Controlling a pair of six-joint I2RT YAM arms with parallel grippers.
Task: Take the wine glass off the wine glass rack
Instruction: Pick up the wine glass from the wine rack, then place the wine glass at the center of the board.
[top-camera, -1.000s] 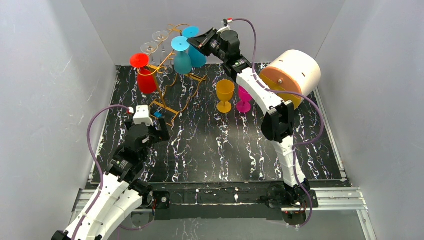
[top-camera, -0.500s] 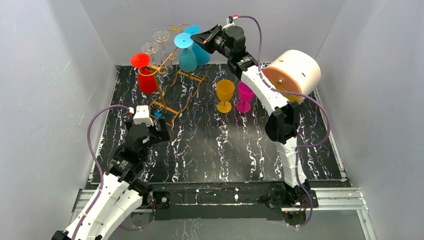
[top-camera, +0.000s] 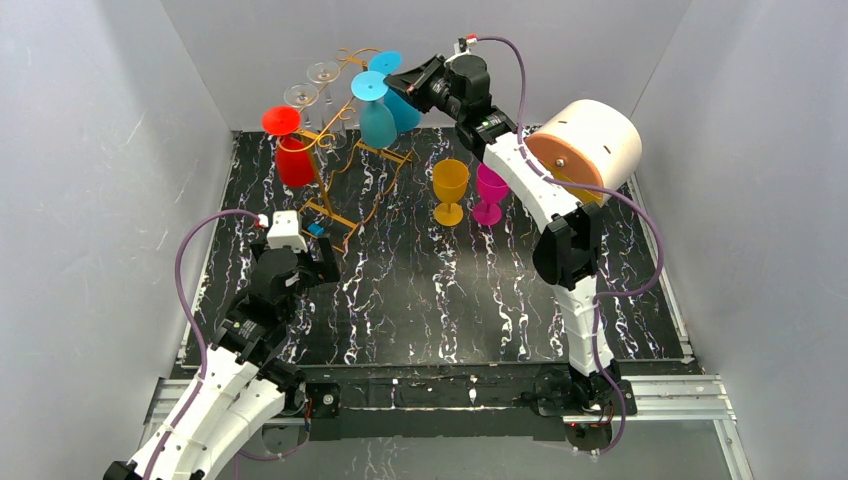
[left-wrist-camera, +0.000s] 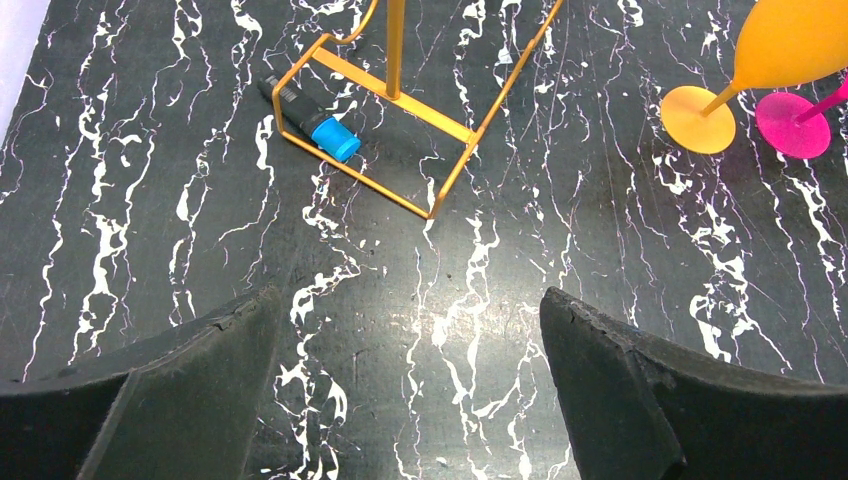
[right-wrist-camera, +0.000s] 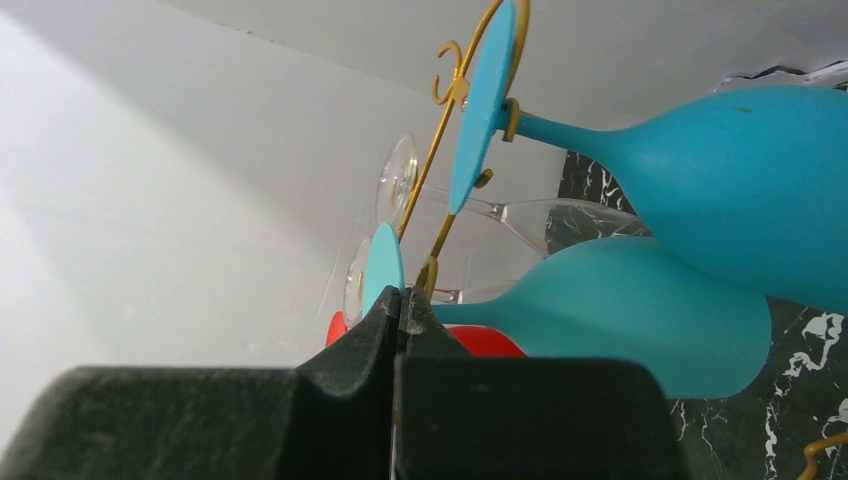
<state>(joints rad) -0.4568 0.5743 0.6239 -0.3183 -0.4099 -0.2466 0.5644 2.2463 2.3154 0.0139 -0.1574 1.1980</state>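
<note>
The golden wire wine glass rack (top-camera: 322, 185) stands at the back left; its base shows in the left wrist view (left-wrist-camera: 400, 100) and its scrolls in the right wrist view (right-wrist-camera: 437, 160). Several glasses hang on it upside down. My right gripper (top-camera: 395, 82) (right-wrist-camera: 402, 300) is shut on the edge of the teal wine glass's foot, at the rack's top right. A blue glass (top-camera: 402, 108) (right-wrist-camera: 740, 190) hangs beside it. My left gripper (top-camera: 325, 264) (left-wrist-camera: 410, 340) is open and empty, over the mat in front of the rack.
A red glass (top-camera: 294, 160) and two clear glasses (top-camera: 322, 72) hang on the rack's left. An orange glass (top-camera: 450, 185) and a magenta glass (top-camera: 489, 195) stand upright on the mat. A blue-capped marker (left-wrist-camera: 310, 122) lies in the rack base. A white cylinder (top-camera: 590, 145) sits back right.
My right gripper has moved a little right and up with the teal glass, which has shifted right along the rack. The left arm has not moved.
</note>
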